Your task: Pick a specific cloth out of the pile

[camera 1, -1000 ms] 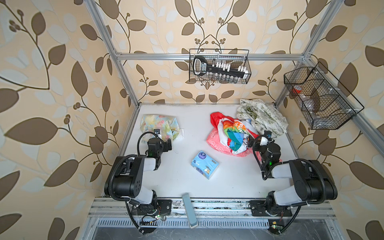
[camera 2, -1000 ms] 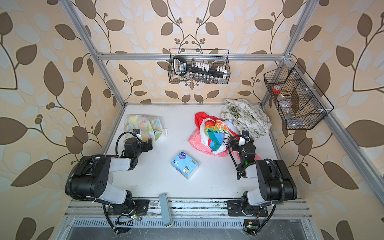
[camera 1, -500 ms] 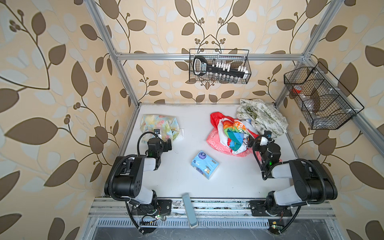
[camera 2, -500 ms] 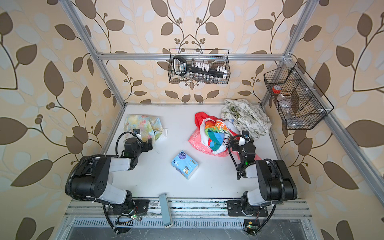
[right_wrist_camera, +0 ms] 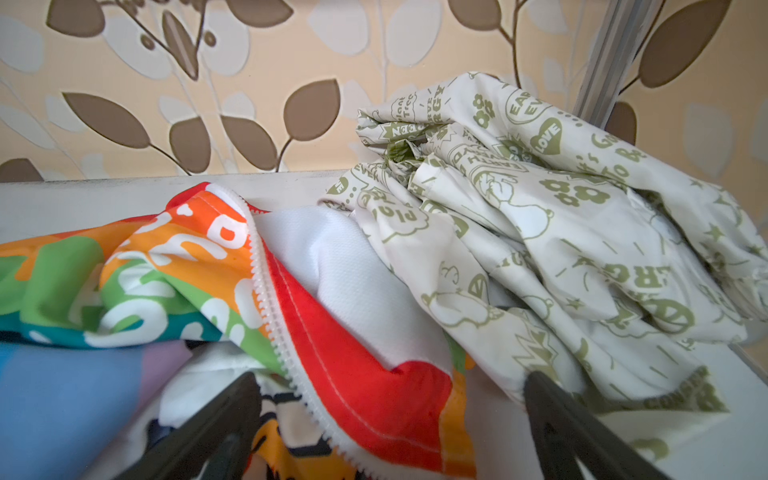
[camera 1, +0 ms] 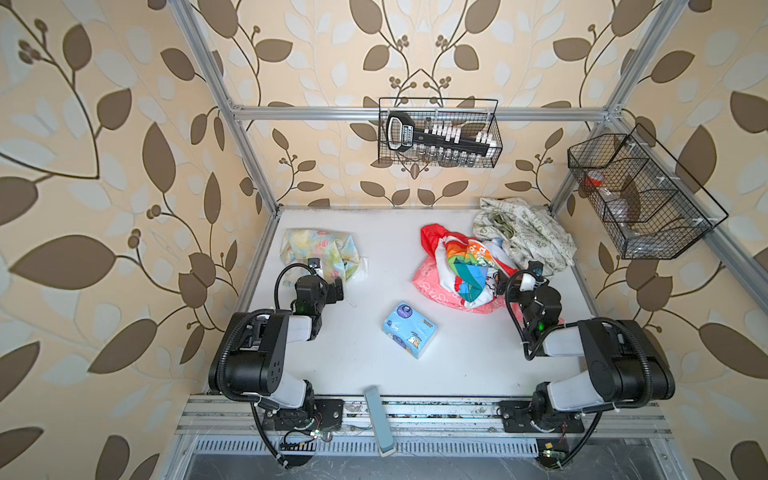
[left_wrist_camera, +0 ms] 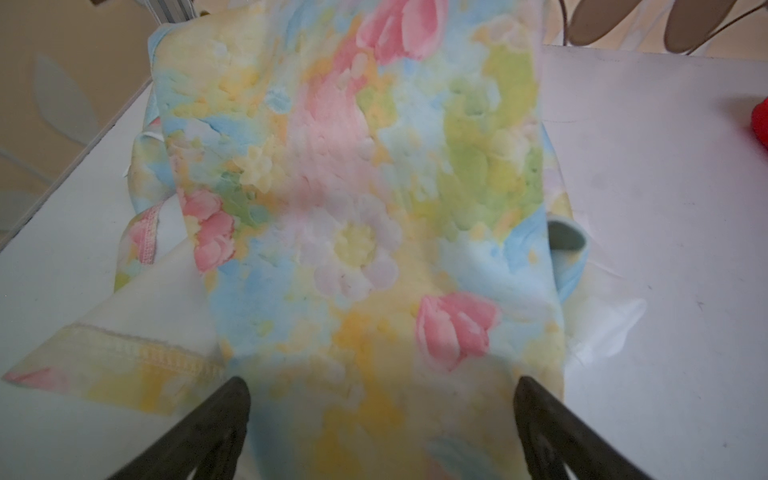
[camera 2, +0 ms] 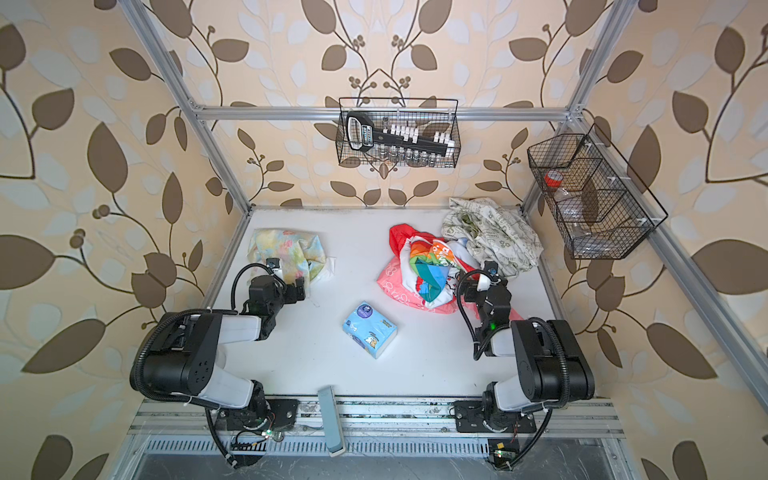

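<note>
White tabletop [camera 1: 374, 365] is shown with the cloth [camera 1: 318, 249] laid left of and beyond the tissue pack [camera 1: 409, 329], under the left gripper [left_wrist_camera: 380, 385], whose jaws are spread wide apart, while the pile [camera 1: 465, 266] is heaped right of and beyond it, at the right gripper [right_wrist_camera: 390, 378], likewise open.

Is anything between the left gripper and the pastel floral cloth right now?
Nothing visible. The cloth lies right at the open left gripper, its near edge between the jaws, well apart from the pile.
</note>
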Tool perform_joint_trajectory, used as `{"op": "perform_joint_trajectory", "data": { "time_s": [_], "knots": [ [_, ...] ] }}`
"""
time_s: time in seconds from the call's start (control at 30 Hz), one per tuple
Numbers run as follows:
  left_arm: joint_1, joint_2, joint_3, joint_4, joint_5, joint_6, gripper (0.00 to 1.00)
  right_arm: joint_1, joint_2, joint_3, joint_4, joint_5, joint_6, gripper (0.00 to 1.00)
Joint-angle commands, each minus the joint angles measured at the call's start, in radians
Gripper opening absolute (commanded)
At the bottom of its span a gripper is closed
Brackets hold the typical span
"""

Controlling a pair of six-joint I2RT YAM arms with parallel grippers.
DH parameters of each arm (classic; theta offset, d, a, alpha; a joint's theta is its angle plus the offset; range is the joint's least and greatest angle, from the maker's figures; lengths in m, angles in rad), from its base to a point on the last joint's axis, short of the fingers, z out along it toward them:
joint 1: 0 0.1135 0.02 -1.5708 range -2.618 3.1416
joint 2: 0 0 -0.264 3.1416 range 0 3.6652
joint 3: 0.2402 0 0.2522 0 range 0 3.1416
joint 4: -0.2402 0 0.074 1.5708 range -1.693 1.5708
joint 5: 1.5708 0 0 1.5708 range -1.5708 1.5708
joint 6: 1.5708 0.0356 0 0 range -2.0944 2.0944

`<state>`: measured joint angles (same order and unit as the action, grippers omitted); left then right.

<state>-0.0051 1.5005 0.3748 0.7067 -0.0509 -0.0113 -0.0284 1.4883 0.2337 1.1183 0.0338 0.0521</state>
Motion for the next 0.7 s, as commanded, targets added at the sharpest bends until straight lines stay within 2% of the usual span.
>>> {"op": "perform_joint_trajectory", "data": {
  "time_s": [0.0, 0.53, 0.67],
  "knots": [
    [0.003, -0.005, 0.018, 0.019, 0.02, -0.006, 0.99, -0.002, 0.01, 0.004, 0.008, -0.002, 0.006, 1.0],
    [0.003, -0.005, 0.018, 0.019, 0.019, -0.006, 0.99, -0.003, 0.009, 0.003, 0.005, -0.02, 0.0, 1.0],
    [0.002, -0.005, 0.018, 0.019, 0.02, -0.006, 0.99, 0.005, 0.008, 0.0, 0.013, 0.026, 0.011, 1.0]
  ]
}}
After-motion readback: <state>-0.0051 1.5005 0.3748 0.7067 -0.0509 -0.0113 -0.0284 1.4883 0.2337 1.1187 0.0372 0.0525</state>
